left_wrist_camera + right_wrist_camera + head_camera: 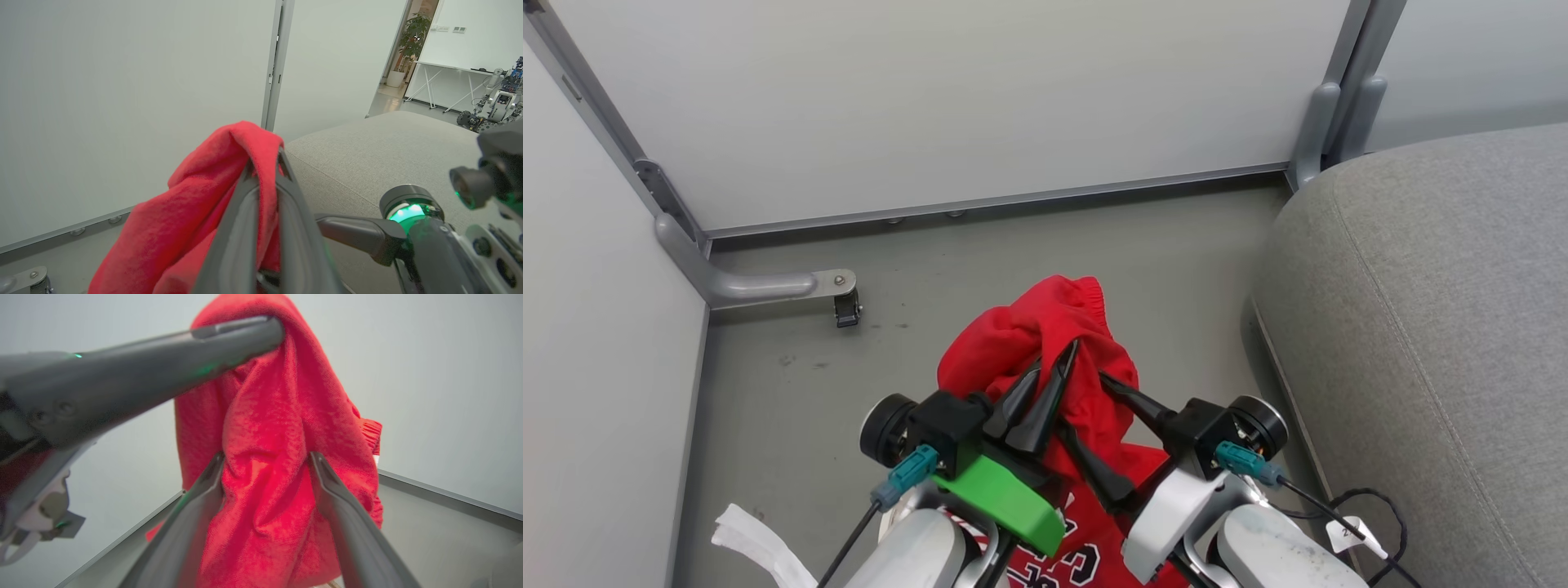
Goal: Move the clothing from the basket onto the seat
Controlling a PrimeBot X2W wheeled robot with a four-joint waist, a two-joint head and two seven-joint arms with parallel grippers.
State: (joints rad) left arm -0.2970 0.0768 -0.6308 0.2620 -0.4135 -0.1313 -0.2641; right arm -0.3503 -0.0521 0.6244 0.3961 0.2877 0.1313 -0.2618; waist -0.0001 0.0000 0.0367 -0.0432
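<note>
The left gripper [1055, 357] is pressed together on a fold of the red clothing [1021, 335], which hangs over the floor [849, 384] to the left of the grey sofa seat [1437, 327], apart from it, and the right gripper [1083, 402], nearer that seat, has its fingers [1137, 400] spread wide around the hanging cloth.

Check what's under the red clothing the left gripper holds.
Grey floor surrounds the clothing, pinched in the left gripper; right gripper open around it. Directly beneath is covered by it and the forearms.
</note>
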